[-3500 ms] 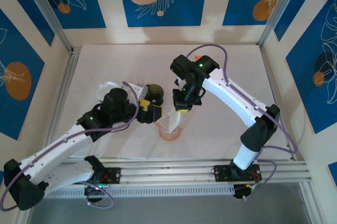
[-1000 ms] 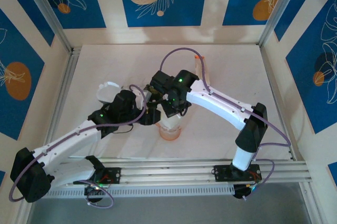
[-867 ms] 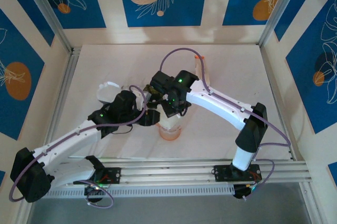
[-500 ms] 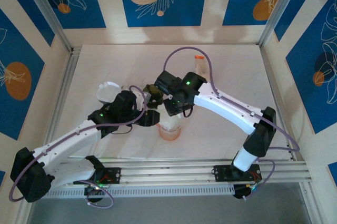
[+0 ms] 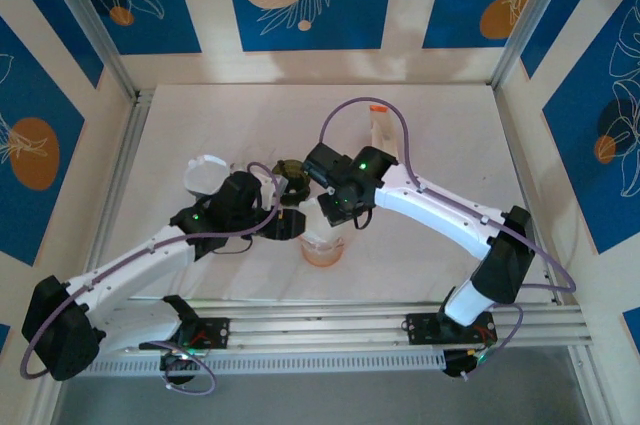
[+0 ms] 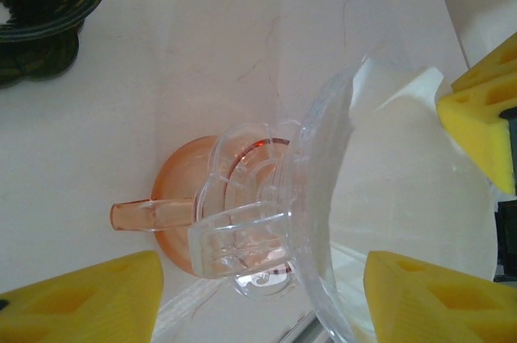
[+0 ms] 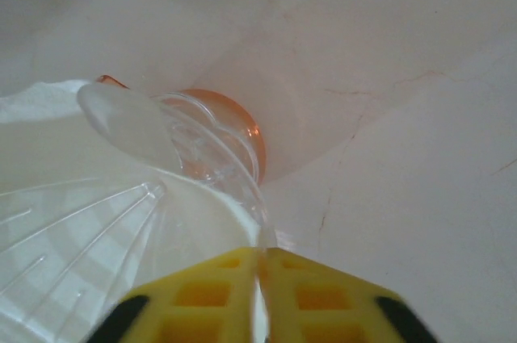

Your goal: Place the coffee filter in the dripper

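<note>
The pale worktop [image 5: 430, 145] carries the clear dripper [image 6: 311, 198]. The left gripper [image 6: 260, 282] is spread either side of the dripper, with the dripper's rim between its pads. At the dripper's rim the right gripper [image 7: 262, 278] is pressed together, pinching the edge of the white coffee filter [image 6: 404, 190], which sits inside the dripper.

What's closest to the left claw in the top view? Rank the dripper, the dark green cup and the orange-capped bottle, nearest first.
1. Dripper: just right of the left claw, sitting on the orange cup.
2. Dark green cup: directly behind the claw, toward the back wall.
3. Orange-capped bottle: farthest, back and to the right.
</note>
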Controlling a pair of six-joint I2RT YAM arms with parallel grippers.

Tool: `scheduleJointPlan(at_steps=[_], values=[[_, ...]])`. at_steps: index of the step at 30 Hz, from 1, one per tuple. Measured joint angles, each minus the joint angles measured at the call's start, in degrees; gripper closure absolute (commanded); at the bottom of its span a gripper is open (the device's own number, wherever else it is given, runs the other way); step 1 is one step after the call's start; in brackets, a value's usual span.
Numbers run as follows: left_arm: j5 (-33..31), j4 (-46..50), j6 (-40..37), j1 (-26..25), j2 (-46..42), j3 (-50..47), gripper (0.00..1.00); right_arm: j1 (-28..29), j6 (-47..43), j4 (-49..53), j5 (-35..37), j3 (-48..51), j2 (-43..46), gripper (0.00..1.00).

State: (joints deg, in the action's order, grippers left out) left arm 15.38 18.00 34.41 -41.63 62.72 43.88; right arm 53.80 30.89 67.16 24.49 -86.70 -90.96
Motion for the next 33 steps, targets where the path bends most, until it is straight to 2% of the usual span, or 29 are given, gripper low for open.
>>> scheduleJointPlan(at_steps=[1,3,8,20,33], values=[[0.0,0.0,0.02,0.0,0.04,0.0,0.32,0.09,0.09,-0.04,0.17,0.02,0.0,0.57],[0.0,0.0,0.04,0.0,0.04,0.0,0.31,0.09,0.04,-0.24,0.66,0.09,0.07,0.48],[0.0,-0.07,0.2,0.0,0.04,0.0,0.32,0.07,-0.26,-1.44,1.16,0.37,1.27,0.4],[0.0,-0.42,0.68,0.0,0.02,0.0,0.31,-1.18,-0.35,-5.42,-4.85,4.24,-1.29,0.38],[-0.02,-0.79,1.73,0.0,-0.74,0.0,0.31,-1.33,-0.63,-6.27,-4.35,5.92,-4.74,0.39]])
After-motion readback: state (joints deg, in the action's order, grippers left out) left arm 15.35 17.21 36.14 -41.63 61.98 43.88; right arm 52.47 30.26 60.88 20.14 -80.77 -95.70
